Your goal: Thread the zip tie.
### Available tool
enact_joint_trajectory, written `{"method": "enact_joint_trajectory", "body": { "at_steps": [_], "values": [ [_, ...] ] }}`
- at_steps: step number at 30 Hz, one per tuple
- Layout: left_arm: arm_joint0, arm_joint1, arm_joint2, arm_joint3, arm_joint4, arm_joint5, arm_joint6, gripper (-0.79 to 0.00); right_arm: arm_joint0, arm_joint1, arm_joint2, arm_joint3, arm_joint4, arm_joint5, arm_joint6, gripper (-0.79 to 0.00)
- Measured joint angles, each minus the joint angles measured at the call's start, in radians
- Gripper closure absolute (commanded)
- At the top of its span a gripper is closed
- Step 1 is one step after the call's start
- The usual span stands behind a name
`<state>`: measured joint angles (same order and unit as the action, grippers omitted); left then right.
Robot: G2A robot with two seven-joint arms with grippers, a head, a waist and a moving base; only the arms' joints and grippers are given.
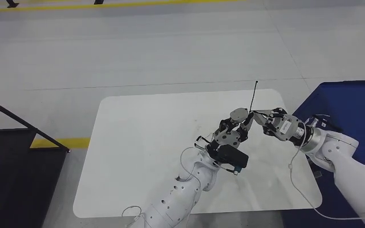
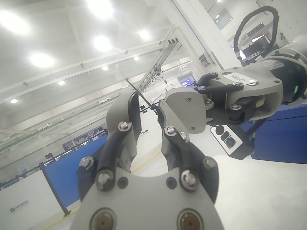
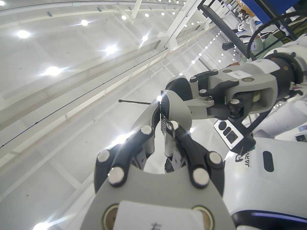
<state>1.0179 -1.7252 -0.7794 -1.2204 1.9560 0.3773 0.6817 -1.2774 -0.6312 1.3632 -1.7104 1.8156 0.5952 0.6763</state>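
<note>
The white table (image 1: 131,148) fills the middle of the top view. A little right of the middle of the frame is the left gripper (image 1: 242,118), and it points toward the top of the frame. Its two fingers are spread apart and they hold nothing. Just to the right of it is the zip tie (image 1: 254,96), a thin black stick. It starts where the two grippers meet and points to the top of the frame, with a small knob at its far end. Right of that is the right gripper (image 1: 258,115), on an arm that reaches in from the right edge. Its fingers are pressed tight together on the low end of the zip tie. The tips of the two grippers are very near each other. In the left wrist view the zip tie runs close past the tip of one left finger, but it is too hard to tell if they touch.
</note>
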Motion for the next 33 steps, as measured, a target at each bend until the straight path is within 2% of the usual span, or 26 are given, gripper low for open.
{"method": "enact_joint_trajectory", "body": {
  "at_steps": [4, 11, 14, 15, 28, 33],
  "values": [
    [0.008, 0.001, -0.004, -0.003, 0.005, 0.001, 0.004, -0.102, 0.0, 0.0, 0.0, 0.0, 0.0, 0.0, 0.0, 0.0],
    [0.014, -0.001, -0.005, 0.0, 0.012, -0.004, -0.001, -0.099, 0.0, 0.0, 0.0, 0.0, 0.0, 0.0, 0.0, 0.0],
    [0.011, -0.004, -0.001, 0.0, 0.018, -0.001, -0.005, -0.046, 0.0, 0.0, 0.0, 0.0, 0.0, 0.0, 0.0, 0.0],
    [0.01, -0.005, -0.001, 0.0, 0.019, 0.0, -0.006, 0.0, 0.0, 0.0, 0.0, 0.0, 0.0, 0.0, 0.0, 0.0],
    [0.014, -0.009, -0.005, 0.007, 0.024, 0.003, -0.003, 0.0, 0.0, 0.0, 0.0, 0.0, 0.0, 0.0, 0.0, 0.0],
    [0.019, -0.009, 0.002, 0.016, 0.034, -0.016, -0.001, 0.0, -0.002, -0.009, 0.018, -0.007, 0.01, -0.034, -0.029, 0.0]
  ]
}}
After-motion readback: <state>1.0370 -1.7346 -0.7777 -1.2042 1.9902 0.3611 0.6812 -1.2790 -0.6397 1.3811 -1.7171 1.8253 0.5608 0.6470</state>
